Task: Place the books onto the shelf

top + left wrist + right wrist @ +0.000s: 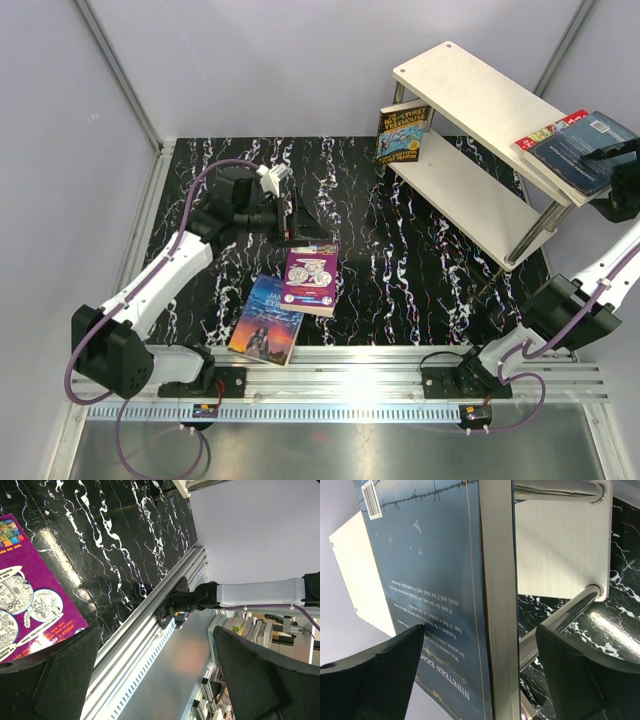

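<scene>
The shelf (470,90) stands at the back right. On the right end of its top board lies a grey-blue book (578,150) on a red book (548,130). My right gripper (612,165) is open around that end; the right wrist view has the grey-blue book (435,580) between wide-apart fingers (385,670). A blue-yellow book (403,133) leans against the shelf's left end. The purple book (311,277) partly overlaps the blue-orange book (266,318) on the table. My left gripper (300,225) hangs open just behind them, with the purple book (25,595) beside its finger (50,675).
The black marbled table (420,260) ends at a silver rail (340,380) in front, where both arm bases sit. Grey walls close the back and sides. The shelf's lower board (560,545) and silver posts (560,620) lie past my right gripper.
</scene>
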`<act>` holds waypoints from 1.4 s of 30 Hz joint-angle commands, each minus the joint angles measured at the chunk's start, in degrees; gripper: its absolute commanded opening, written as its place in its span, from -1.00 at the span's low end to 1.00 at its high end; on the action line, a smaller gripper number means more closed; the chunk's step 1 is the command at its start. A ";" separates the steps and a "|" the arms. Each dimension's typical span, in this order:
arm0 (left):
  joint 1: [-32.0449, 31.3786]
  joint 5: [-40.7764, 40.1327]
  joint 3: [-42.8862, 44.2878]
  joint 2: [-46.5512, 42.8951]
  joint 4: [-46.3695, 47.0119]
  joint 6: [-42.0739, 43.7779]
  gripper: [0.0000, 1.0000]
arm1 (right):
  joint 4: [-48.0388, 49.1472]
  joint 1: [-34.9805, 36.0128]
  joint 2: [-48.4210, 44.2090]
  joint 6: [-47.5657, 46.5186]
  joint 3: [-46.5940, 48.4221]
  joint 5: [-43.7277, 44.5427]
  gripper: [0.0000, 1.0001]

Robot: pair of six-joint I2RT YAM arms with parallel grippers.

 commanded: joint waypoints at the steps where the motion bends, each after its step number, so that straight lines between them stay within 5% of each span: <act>1: 0.25 2.33 1.07 -0.04 0.46 1.14 0.97 | -10.50 -0.55 -3.65 -2.10 -0.06 2.73 1.00; 7: 0.25 2.42 2.48 1.19 -0.77 1.75 0.97 | -8.57 -0.47 -1.99 -1.58 -0.50 -1.84 1.00; 23: 0.16 1.89 2.21 1.11 -0.86 1.75 0.97 | -12.52 -0.55 -1.54 -3.86 8.90 13.27 1.00; 31: -0.28 2.16 4.32 2.69 -1.03 2.90 0.97 | -8.12 -0.55 -7.61 0.18 8.54 7.47 1.00; 33: -0.28 2.07 4.32 2.78 -1.21 2.90 0.98 | -9.35 -0.47 -7.70 -0.43 10.21 12.56 0.78; 35: -0.28 1.89 4.06 2.69 -1.30 2.81 0.97 | -11.45 -0.55 -6.39 -1.66 13.02 17.81 -0.27; 36: -0.28 1.89 3.88 2.69 -1.38 2.81 0.97 | -12.07 -0.55 -6.03 -2.01 13.82 19.07 -0.54; 40: -0.45 1.63 3.27 2.60 -2.26 3.25 0.97 | -12.69 -0.47 -5.42 -2.98 13.22 23.29 -1.00; 42: -0.63 1.63 3.27 2.69 -2.53 3.42 0.97 | -12.96 -0.55 -5.42 -3.16 12.68 24.00 -1.00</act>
